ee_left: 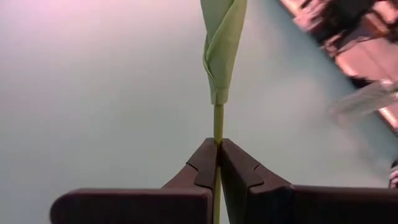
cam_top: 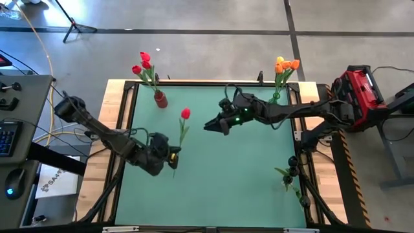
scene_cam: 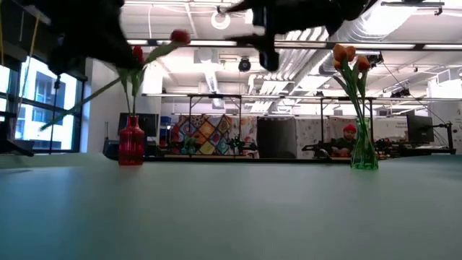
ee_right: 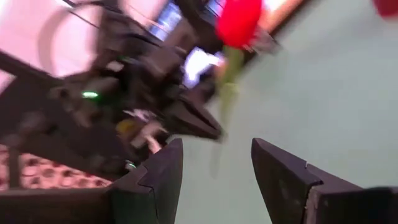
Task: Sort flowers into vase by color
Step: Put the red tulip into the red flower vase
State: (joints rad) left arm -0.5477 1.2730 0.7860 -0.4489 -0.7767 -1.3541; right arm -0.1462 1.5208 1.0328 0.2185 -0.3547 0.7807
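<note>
Surface [cam_top: 246, 175]: green mat, open workshop behind.
Left end effector [cam_top: 173, 154]: pinching red tulip [cam_top: 185, 114] stem, stem running toward red vase [cam_top: 160, 99].
Right end effector [cam_top: 210, 124]: spread, nearby.

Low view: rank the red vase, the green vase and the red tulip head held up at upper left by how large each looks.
1. Green vase, looks largest.
2. Red vase, slightly shorter; both stand far back, so this is fairly safe.
3. Red tulip head, smallest, though its distance from the camera is unclear.
</note>
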